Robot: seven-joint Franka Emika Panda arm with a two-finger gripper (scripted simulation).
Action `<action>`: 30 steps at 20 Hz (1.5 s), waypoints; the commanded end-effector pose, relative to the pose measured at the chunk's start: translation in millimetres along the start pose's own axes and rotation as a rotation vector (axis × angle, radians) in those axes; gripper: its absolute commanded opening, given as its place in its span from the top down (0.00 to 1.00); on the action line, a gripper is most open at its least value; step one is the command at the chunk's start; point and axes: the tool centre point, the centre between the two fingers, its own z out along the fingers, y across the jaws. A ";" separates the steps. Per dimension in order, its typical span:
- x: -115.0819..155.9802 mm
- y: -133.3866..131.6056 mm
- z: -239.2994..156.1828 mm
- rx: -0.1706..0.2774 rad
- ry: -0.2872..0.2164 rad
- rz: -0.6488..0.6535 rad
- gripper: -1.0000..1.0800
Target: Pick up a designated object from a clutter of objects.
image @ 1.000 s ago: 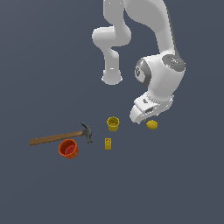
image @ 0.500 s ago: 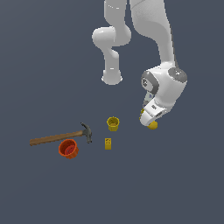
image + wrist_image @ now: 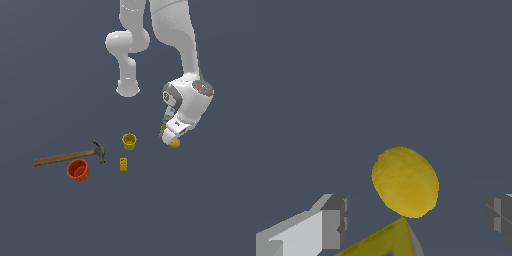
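Note:
The yellow lemon-like ball (image 3: 175, 144) lies on the floor at the exterior view's right, partly hidden under my hand. My gripper (image 3: 171, 138) hangs low right over it. In the wrist view the ball (image 3: 405, 181) lies between my two fingers (image 3: 334, 220), which stand wide apart and do not touch it. My gripper (image 3: 417, 216) is open and empty. The tip of the slim grey-and-yellow bar (image 3: 387, 242) shows close to the ball; in the exterior view a bit of the bar (image 3: 163, 129) peeks out beside my hand.
The yellow cup (image 3: 129, 141) stands to the exterior view's left of the ball. The small yellow block (image 3: 123, 164) lies nearer the camera. The wooden-handled hammer (image 3: 70, 156) and the orange cup (image 3: 78, 170) lie further left. The arm's base (image 3: 128, 89) is behind.
My hand has swung towards the exterior view's right and come down over the yellow ball, which it now partly covers. The objects have not moved.

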 end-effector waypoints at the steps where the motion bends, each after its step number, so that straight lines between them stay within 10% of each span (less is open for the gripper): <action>1: -0.4 -0.2 5.1 0.000 -0.001 0.000 0.04; 15: -0.5 -1.2 49.1 0.001 0.000 -0.003 0.04; 16: -0.5 -1.2 49.1 0.001 0.000 -0.003 1.00; 30: -2.0 0.9 44.9 0.000 0.001 -0.003 1.00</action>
